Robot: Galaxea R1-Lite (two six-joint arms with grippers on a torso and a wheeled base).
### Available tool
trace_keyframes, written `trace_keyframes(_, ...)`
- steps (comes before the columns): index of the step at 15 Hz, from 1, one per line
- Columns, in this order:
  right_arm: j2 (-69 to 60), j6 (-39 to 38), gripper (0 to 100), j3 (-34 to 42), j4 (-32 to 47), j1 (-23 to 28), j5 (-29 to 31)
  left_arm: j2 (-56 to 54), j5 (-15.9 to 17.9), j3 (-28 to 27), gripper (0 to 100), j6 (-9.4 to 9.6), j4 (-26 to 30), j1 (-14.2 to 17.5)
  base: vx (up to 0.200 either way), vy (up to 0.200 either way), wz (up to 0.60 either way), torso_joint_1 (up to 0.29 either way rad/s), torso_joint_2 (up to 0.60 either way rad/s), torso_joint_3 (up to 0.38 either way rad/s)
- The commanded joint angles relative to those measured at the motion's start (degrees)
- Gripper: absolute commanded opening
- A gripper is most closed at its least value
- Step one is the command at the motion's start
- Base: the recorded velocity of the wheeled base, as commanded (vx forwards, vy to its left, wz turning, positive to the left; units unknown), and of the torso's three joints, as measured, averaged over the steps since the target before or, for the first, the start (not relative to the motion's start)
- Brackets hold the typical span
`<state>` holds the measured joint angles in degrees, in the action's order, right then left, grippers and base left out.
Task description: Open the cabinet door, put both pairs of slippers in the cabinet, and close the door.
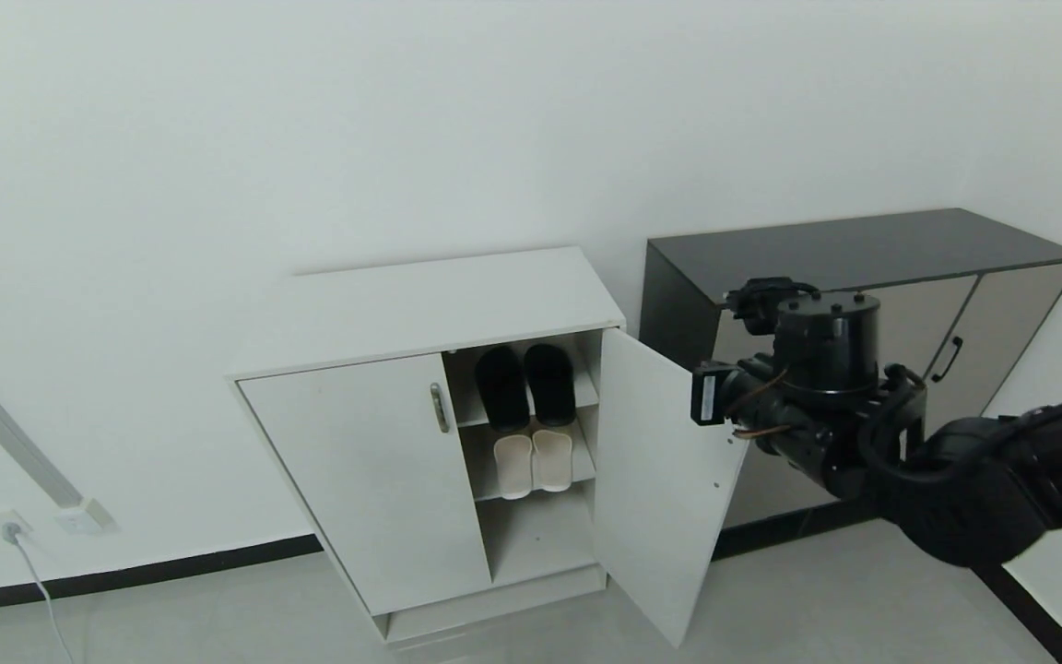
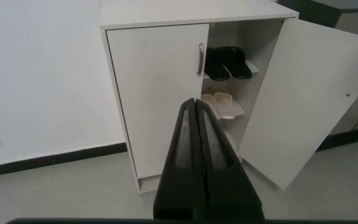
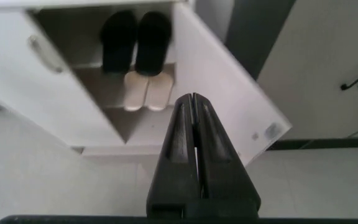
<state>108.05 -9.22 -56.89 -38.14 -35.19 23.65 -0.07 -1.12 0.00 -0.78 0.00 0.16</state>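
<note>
The white cabinet (image 1: 420, 309) stands against the wall, its left door (image 1: 374, 480) closed and its right door (image 1: 660, 480) swung open. Inside, a pair of black slippers (image 1: 526, 385) lies on the top shelf and a pair of cream slippers (image 1: 533, 461) on the shelf below; the bottom shelf is bare. My right gripper (image 1: 708, 395) is shut and empty, right beside the open door's outer edge. In the right wrist view its closed fingertips (image 3: 193, 98) point towards the door (image 3: 229, 93) and slippers (image 3: 135, 40). My left gripper (image 2: 194, 102) is shut and empty, held back from the cabinet front.
A dark, wider cabinet (image 1: 863, 249) stands just right of the white one, behind my right arm. A wall socket with a cable (image 1: 10, 530) sits low at the left. Open grey floor lies in front of both cabinets.
</note>
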Motion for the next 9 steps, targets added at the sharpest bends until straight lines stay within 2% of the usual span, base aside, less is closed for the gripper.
trace_keyframes(1,5.3,-1.7,0,-6.3,3.3,4.3,-3.3,0.1,0.0,0.0,0,-0.01,0.0,0.0,0.0,0.0,0.0,0.0,0.0,0.0)
trace_keyframes(4,10.5,-3.4,0,-13.6,7.9,7.9,-5.5,0.1,0.0,0.0,0,-0.01,0.0,0.0,0.0,0.0,0.0,0.0,0.0,0.0)
trace_keyframes(9,16.3,-3.4,0,-17.5,8.0,10.2,-6.3,0.1,0.0,0.0,0,-0.01,0.0,0.0,0.0,0.0,0.0,0.0,0.0,0.0)
